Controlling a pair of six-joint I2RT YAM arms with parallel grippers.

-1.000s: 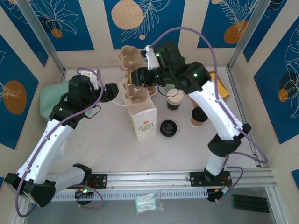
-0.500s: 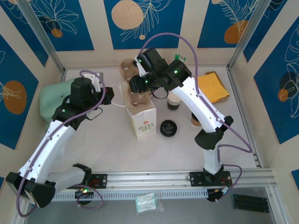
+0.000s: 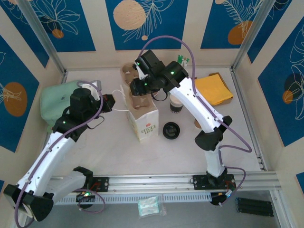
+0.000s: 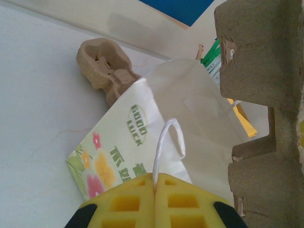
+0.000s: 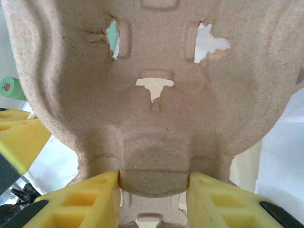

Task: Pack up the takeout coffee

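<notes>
The takeout coffee [image 3: 175,103], a white paper cup with a black lower band, stands open on the table just right of the white paper bag [image 3: 144,122]. A brown pulp cup carrier [image 3: 141,97] sits in the bag's mouth, and my right gripper [image 3: 138,87] is shut on its middle tab [image 5: 154,166]. The carrier [image 5: 152,71] rises in front of the right wrist camera. My left gripper [image 3: 112,102] is shut on the bag's white cord handle [image 4: 167,142], left of the bag [image 4: 142,118]. The carrier's edge [image 4: 256,95] stands at the right of the left wrist view.
A round black lid [image 3: 171,130] lies in front of the coffee. A second pulp carrier [image 3: 128,73] lies at the back. A mint-green cup of stirrers [image 3: 183,61], yellow napkins [image 3: 214,89] and a pale green cloth [image 3: 54,97] ring the table. Metal posts frame the edges.
My right arm has lowered the carrier from above into the bag's mouth. My left gripper has closed on the handle.
</notes>
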